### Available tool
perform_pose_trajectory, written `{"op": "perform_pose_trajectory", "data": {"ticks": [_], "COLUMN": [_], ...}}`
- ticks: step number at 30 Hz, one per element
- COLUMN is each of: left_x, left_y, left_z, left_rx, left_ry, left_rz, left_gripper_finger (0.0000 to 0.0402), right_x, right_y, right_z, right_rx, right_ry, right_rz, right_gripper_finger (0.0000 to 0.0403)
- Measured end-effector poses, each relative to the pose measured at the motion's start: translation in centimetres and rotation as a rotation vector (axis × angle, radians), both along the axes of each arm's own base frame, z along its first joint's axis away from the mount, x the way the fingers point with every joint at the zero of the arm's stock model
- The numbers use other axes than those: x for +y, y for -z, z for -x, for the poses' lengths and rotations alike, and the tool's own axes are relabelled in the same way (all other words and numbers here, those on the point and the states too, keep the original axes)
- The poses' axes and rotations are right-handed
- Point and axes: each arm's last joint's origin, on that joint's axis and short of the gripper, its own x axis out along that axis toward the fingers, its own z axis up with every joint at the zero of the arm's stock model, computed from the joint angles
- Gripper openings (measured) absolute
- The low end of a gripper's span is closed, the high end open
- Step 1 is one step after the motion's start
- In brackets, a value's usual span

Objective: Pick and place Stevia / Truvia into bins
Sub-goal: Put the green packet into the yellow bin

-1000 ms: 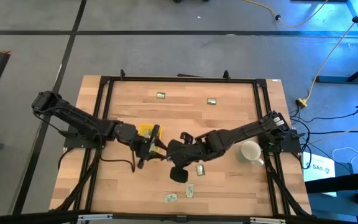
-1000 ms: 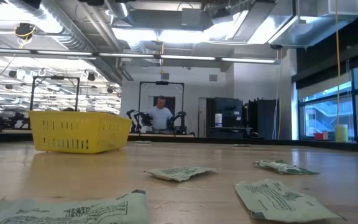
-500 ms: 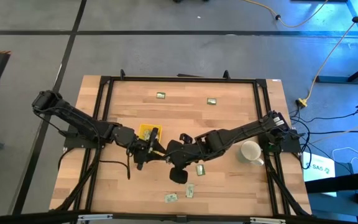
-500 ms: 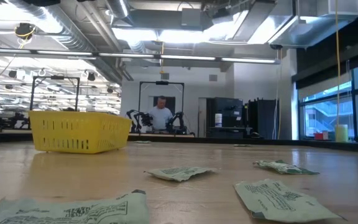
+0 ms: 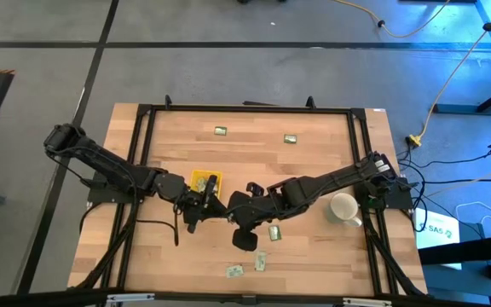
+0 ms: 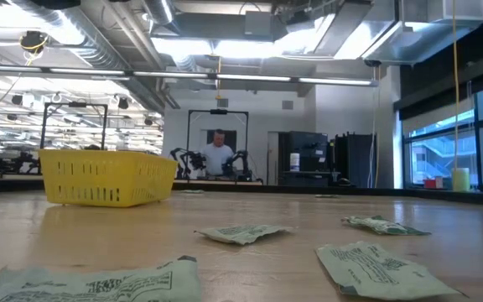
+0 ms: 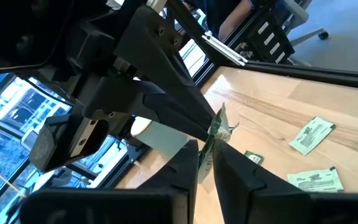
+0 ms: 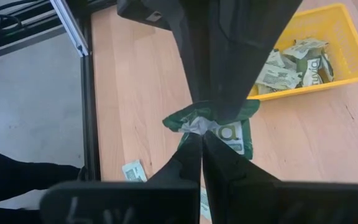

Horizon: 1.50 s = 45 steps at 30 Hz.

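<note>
Here both grippers, left point(image 5: 214, 203) and right point(image 5: 226, 205), pinch one Truvia sachet point(image 8: 219, 126) mid-tabletop beside the yellow tray point(image 5: 199, 180) holding sachets, loose sachets point(image 5: 273, 231) and a white mug point(image 5: 343, 207) nearby.

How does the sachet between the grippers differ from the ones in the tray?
The held sachet is up off the table, pinched by both the left gripper and the right gripper; the tray sachets lie loose in the yellow tray. The held sachet is crumpled at the pinch and alone; the tray sachets lie flatter and piled together. All are the same pale green and white printed paper packets.
</note>
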Motion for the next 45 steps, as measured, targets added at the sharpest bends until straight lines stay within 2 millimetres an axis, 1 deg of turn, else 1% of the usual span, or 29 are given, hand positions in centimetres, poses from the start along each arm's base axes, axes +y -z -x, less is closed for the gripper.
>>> {"op": "perform_pose_trajectory", "data": {"ticks": [4,8,18,21,24,27,30,33,36,38,41,45], "left_x": [0.0,0.0,0.0,0.1,0.2,0.7,1.4,2.4,3.6,4.4,5.4,6.1], "left_y": [0.0,0.0,0.1,0.2,0.4,0.4,0.2,0.0,0.1,0.7,2.1,3.7], "left_z": [0.0,0.0,0.0,0.1,0.3,0.8,1.4,2.3,3.3,3.9,4.7,4.7], "left_rx": [0.003,0.005,0.032,0.053,0.093,0.158,0.223,0.294,0.387,0.478,0.623,0.738], "left_ry": [0.0,0.0,-0.012,-0.032,-0.07,-0.125,-0.183,-0.266,-0.378,-0.475,-0.62,-0.745], "left_rz": [-0.001,0.001,0.042,0.07,0.118,0.187,0.297,0.431,0.551,0.613,0.656,0.675], "left_gripper_finger": [0.0035,0.0007,0.0004,0.0004,0.0003,0.0003,0.0003,0.0003,0.0003,0.0003,0.0003,0.0003], "right_x": [0.0,0.0,-0.1,-0.1,-0.2,-0.6,-0.7,-0.4,-0.1,-0.1,-0.1,0.0], "right_y": [0.0,0.0,0.0,0.1,0.4,0.9,1.3,1.5,1.6,1.6,2.2,3.4], "right_z": [0.0,0.0,0.0,0.1,0.4,1.2,2.0,2.6,2.9,3.1,3.0,2.8], "right_rx": [0.0,0.0,0.005,0.015,0.061,0.154,0.231,0.255,0.262,0.268,0.275,0.27], "right_ry": [-0.001,-0.001,0.003,0.004,0.028,0.086,0.133,0.156,0.165,0.163,0.157,0.145], "right_rz": [0.002,0.002,0.0,0.003,0.006,0.036,0.069,0.125,0.171,0.181,0.193,0.206], "right_gripper_finger": [0.0008,0.0015,0.0018,0.0034,0.0065,0.0097,0.0117,0.0124,0.0125,0.0125,0.0125,0.0125]}}
